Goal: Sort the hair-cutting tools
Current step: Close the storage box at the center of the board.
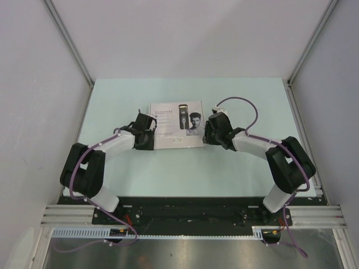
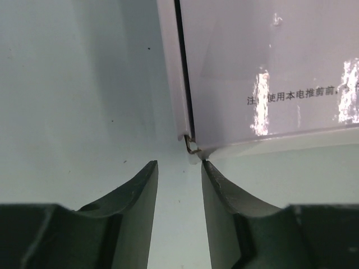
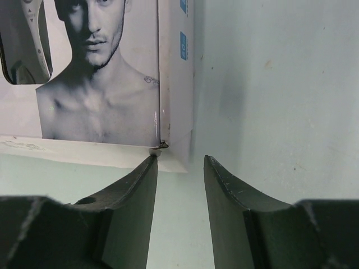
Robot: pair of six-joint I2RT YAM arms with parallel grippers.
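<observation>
Right now none of the hair-cutting tools lies in view on the desk (image 1: 185,174). Only a clipper printed on the lid (image 1: 168,115) shows, so the real ones are most likely shut inside the flat white box (image 1: 176,143) at the middle of the desk. The left gripper (image 2: 179,165) sits at the box's near-left corner and the right gripper (image 3: 178,159) at its near-right corner. Each is released, its fingers parted over bare desk and holding nothing. The tips are just beside the corners; whether they touch cannot be told.

The likely trouble lies in opening the box. The seam between lid and side wall is a thin dark line in the left wrist view, and the fingers look thick next to it. A gripper that closes at the corner may clamp lid and wall together, so the whole box would rise instead of the lid alone. The desk looks smooth and nothing braces the box, so a push from the near side could slide it away toward the far edge or turn it askew.

If the two arms lift unevenly, the lid could twist or spring loose on one side. A tilted box could then send the small loose pieces inside tumbling out and scattering. The fingers also ride low and could scrape the desk.
</observation>
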